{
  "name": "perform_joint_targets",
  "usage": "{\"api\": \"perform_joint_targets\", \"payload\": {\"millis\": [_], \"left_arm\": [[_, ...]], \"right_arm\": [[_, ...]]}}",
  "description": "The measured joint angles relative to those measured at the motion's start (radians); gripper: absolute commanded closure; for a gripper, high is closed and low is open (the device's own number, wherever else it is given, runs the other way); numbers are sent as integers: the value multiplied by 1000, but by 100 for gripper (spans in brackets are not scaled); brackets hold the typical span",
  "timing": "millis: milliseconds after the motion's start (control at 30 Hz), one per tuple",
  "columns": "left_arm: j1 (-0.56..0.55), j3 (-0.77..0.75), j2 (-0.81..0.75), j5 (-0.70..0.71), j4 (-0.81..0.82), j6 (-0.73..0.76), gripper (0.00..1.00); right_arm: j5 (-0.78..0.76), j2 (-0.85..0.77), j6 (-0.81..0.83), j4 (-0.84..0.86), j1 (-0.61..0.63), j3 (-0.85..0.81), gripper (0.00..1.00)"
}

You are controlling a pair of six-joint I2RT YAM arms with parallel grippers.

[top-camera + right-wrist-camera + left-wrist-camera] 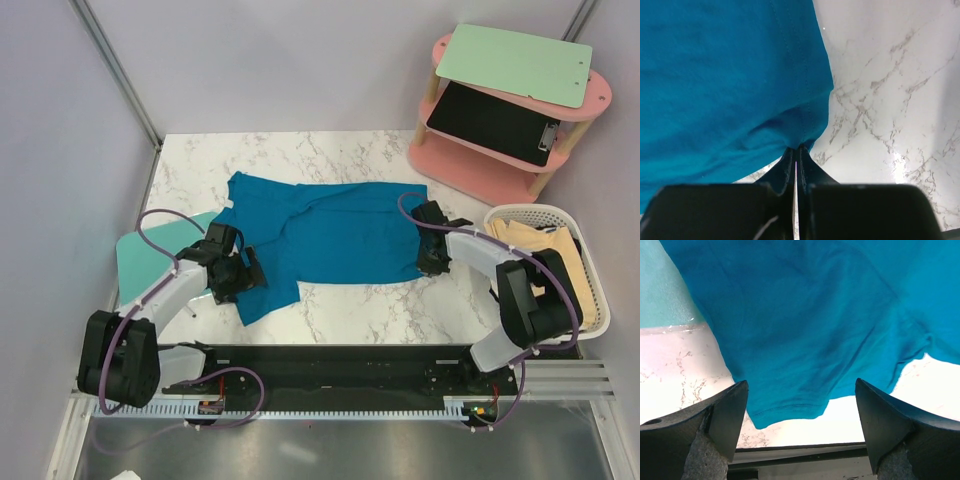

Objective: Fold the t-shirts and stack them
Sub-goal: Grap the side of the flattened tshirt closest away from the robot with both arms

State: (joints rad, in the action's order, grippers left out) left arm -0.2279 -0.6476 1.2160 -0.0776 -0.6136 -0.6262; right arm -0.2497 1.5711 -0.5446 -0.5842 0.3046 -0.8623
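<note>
Left claw (245, 270), jaws wide apart, hangs over the near-left flap of the teal t-shirt (330, 235), which lies spread on the counter (400, 300). Lower it so one finger slides under the hem, then close on a single layer. Right claw (796, 150) is pinched together on the shirt's right edge; raise both ends evenly to avoid a skewed fold. Cream t-shirts (540, 245) lie in the basket (530, 209), far right. No labels or writing can be read
</note>
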Motion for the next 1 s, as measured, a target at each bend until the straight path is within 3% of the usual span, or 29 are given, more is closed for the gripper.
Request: {"api": "perform_joint_targets", "payload": {"millis": [133, 500, 633, 733, 800, 833, 867, 900, 1000], "left_arm": [[-26, 0, 54, 20, -16, -13, 12], [-142, 0, 64, 138, -126, -109, 15], [-172, 0, 53, 169, -146, -151, 23], [-183, 0, 54, 185, -148, -177, 41], [-185, 1, 63, 191, -145, -189, 59], [-187, 5, 72, 191, -137, -195, 69], [-189, 11, 84, 193, -129, -199, 91], [-193, 10, 92, 193, -132, -205, 98], [-211, 7, 95, 193, -119, -216, 98]], "right_arm": [[-2, 19, 9, 10, 0, -19, 100], [42, 80, 40, 74, -4, -76, 100], [63, 89, 54, 98, -7, -82, 100], [80, 95, 64, 122, -8, -85, 100], [89, 96, 70, 134, -8, -85, 100], [94, 96, 71, 140, -8, -85, 100], [99, 96, 71, 146, -8, -85, 100], [102, 96, 71, 151, -8, -84, 100], [117, 90, 74, 171, -8, -74, 100]]}}
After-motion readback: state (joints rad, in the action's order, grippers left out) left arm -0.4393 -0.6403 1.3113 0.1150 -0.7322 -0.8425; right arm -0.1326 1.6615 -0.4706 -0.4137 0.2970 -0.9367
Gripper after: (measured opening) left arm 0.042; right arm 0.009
